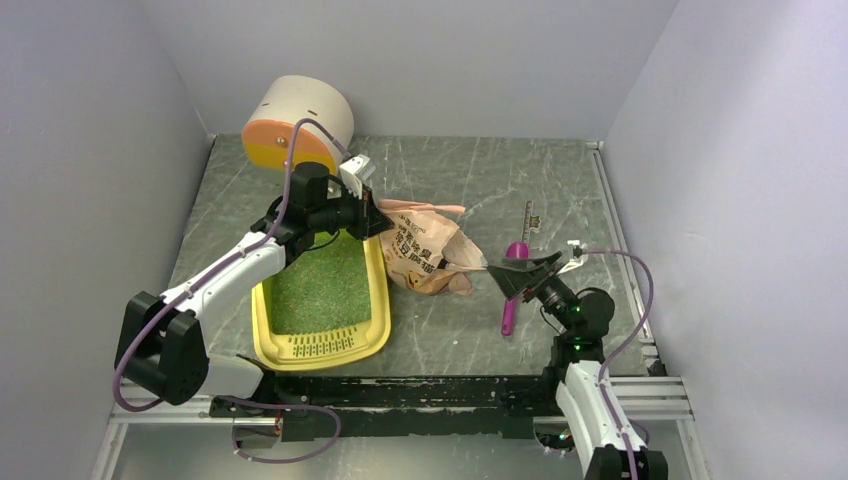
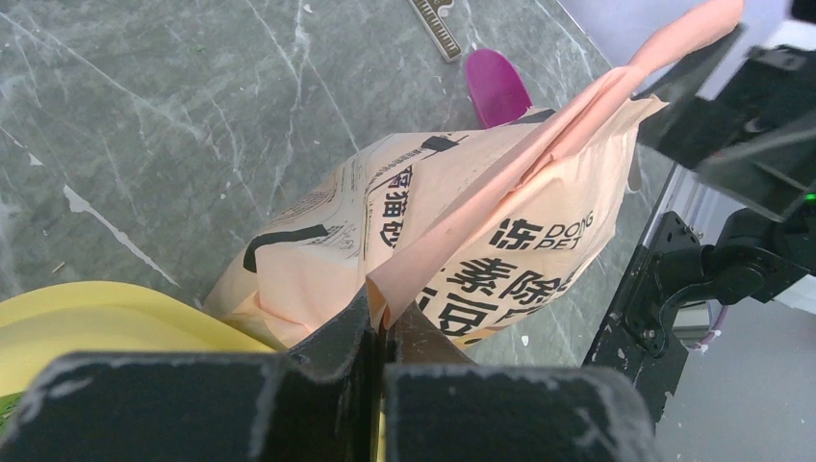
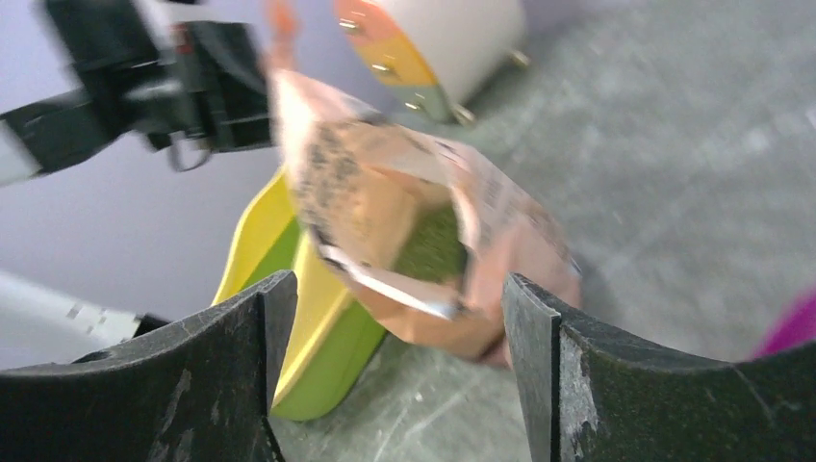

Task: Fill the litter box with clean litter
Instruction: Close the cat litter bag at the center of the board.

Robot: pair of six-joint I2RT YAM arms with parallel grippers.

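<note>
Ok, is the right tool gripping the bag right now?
No, the right tool stands wide open; the left tool pinches the bag.

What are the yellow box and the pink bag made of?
The litter box looks like smooth moulded plastic: rounded rim, neat slots. The bag seems thin printed film or coated paper; it creases and folds.
</note>
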